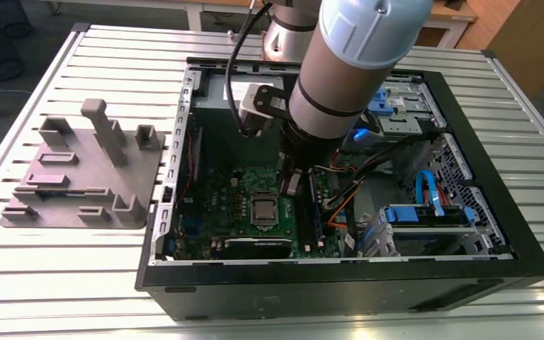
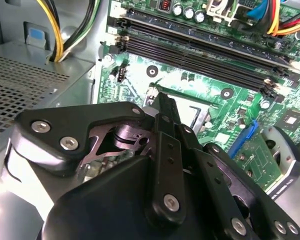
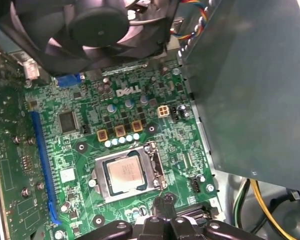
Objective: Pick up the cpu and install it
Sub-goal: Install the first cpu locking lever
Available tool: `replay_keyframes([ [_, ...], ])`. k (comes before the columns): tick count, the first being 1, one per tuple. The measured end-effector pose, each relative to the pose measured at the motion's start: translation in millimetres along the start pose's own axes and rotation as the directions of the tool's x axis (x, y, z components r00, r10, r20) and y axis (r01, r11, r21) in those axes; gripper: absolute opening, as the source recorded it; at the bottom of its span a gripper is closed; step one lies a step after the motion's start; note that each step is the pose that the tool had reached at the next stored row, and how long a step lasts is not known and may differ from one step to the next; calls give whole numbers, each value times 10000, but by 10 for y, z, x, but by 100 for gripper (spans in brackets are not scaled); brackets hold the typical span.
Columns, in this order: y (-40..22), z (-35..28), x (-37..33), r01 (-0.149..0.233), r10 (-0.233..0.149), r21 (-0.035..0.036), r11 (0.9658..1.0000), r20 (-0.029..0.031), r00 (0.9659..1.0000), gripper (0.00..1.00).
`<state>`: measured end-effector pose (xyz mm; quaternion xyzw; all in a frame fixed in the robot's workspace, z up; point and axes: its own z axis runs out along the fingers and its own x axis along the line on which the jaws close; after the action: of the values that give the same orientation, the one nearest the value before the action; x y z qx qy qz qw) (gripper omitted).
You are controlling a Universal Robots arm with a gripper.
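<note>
Hovering low over the motherboard [image 3: 80,165], the gripper [image 3: 163,204] is showing its two fingers drawn together with nothing visible between them, so by my reading it is closed and empty. In the first wrist view the fingertips are sitting just beside the socket's edge, and the cpu [image 3: 125,172] is lying flat in the socket [image 3: 126,175] just beyond them, its silver top facing up and the metal frame around it. That placement suggests the chip is already seated, with the gripper close by but not touching it.

Farther from the fingers, a row of small capacitors is running past the socket, then a blue slot [image 3: 40,165] along the board's side, and beyond those a black fan [image 3: 90,25] is hanging over the board's edge. A grey power supply [image 3: 250,85] wall is rising beside the gripper.

The second wrist view is looking along the gripper's black linkage [image 2: 165,165] and is giving what the first does not: the long memory slots [image 2: 200,52] past the fingertips, and yellow cables [image 2: 52,27] off to the side. The exterior view is adding the whole setting: the arm [image 1: 348,64] reaching down into the open computer case [image 1: 499,212], and a grey fixture tray [image 1: 83,177] sitting well apart outside it on the slatted table [image 1: 26,283].
</note>
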<state>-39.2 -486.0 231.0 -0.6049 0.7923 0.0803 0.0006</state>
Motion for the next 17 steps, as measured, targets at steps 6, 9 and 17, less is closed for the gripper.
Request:
replay_keyframes([
  [6, -13, 59, 30, 342, -343, -34, 9994, -43, 9994, 10],
  [9, -15, 62, 31, 355, -355, -27, 9994, -85, 9993, 10],
  [17, -12, 74, 51, 741, -742, -50, 9972, -205, 9970, 10],
])
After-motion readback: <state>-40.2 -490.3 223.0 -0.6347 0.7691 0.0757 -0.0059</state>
